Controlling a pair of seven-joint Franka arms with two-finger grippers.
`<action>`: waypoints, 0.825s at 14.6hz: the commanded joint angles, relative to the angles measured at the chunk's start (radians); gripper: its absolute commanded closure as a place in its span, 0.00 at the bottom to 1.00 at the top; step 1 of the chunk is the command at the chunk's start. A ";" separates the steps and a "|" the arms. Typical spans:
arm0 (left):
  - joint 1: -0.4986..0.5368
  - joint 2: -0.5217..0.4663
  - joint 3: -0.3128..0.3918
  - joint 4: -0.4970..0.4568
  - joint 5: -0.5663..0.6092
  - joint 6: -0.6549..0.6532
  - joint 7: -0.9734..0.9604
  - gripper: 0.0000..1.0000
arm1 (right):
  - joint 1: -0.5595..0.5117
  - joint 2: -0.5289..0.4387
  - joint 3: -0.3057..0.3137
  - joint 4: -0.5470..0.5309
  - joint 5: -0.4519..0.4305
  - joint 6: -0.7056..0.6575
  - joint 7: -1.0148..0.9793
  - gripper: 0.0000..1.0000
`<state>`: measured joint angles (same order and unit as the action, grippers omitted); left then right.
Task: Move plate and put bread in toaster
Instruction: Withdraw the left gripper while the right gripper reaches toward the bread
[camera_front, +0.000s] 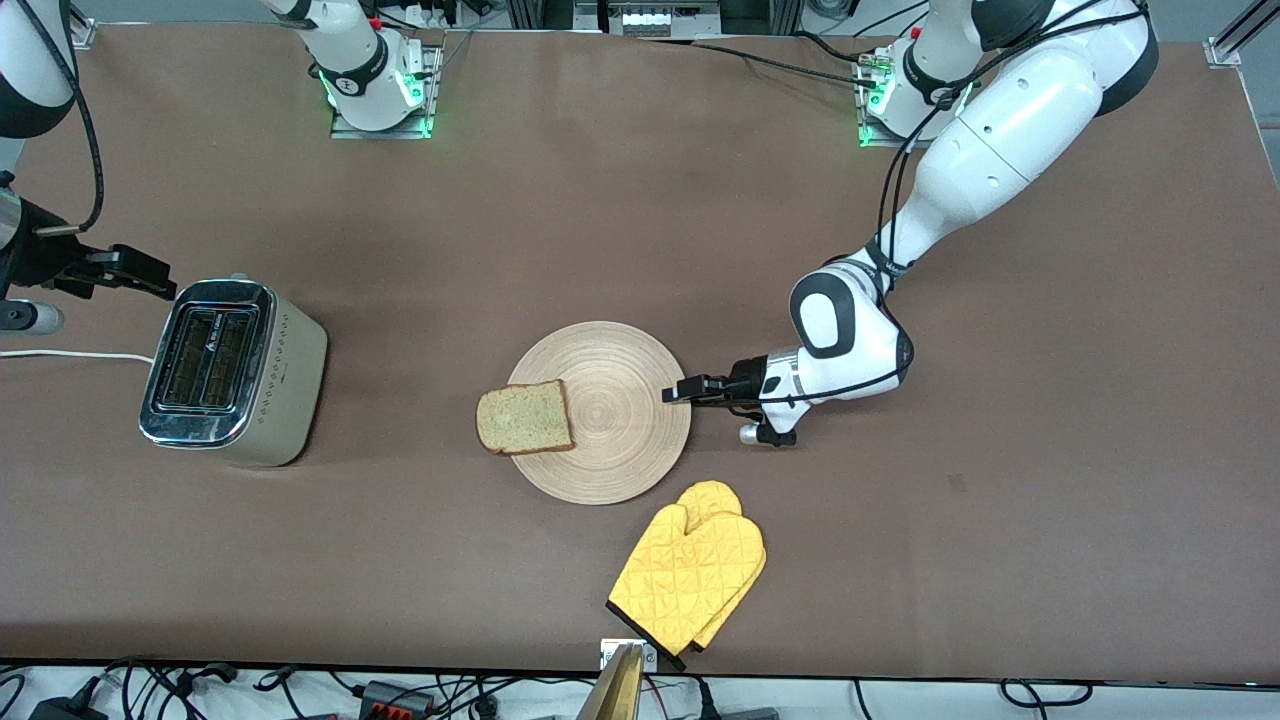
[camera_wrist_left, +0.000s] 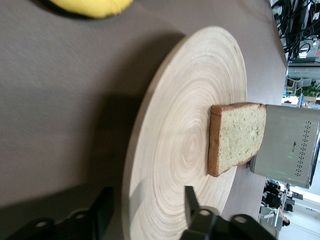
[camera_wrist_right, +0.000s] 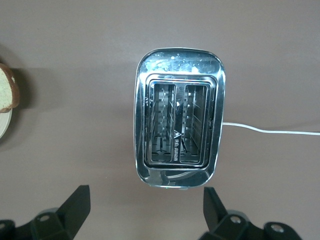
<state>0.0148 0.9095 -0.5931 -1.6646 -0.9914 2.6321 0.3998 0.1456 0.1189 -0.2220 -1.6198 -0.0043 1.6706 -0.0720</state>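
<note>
The round light-wood plate (camera_front: 625, 440) lies mid-table, with the bread (camera_front: 524, 417) flat on its rim toward the toaster (camera_front: 235, 370) and slightly overhanging it. My left gripper (camera_front: 675, 392) sits low at the plate's rim on the left arm's side. In the left wrist view it (camera_wrist_left: 146, 197) is open, one finger above and one below the plate (camera_wrist_left: 190, 110), with gaps on both sides. The bread (camera_wrist_left: 237, 137) and the toaster (camera_wrist_left: 290, 150) show past it. My right gripper (camera_front: 150, 275) is open and empty in the air beside the toaster (camera_wrist_right: 179, 130), whose two slots are empty.
A yellow quilted oven mitt (camera_front: 690, 565) lies nearer the front camera than the plate, close to the table's front edge. The toaster's white cord (camera_front: 70, 355) runs off toward the right arm's end of the table.
</note>
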 joint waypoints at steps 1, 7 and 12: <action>0.072 -0.035 -0.001 -0.017 -0.009 -0.052 0.054 0.00 | 0.005 0.004 0.009 0.015 -0.006 -0.003 0.014 0.00; 0.309 -0.041 0.007 0.093 0.398 -0.450 0.114 0.00 | 0.061 0.053 0.015 0.015 -0.003 0.008 0.017 0.00; 0.399 -0.043 0.013 0.276 0.802 -0.800 0.048 0.00 | 0.215 0.166 0.015 0.021 0.116 0.055 0.073 0.00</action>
<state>0.4084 0.8786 -0.5853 -1.4524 -0.3185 1.9443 0.4878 0.3083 0.2296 -0.2000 -1.6202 0.0447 1.7003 -0.0465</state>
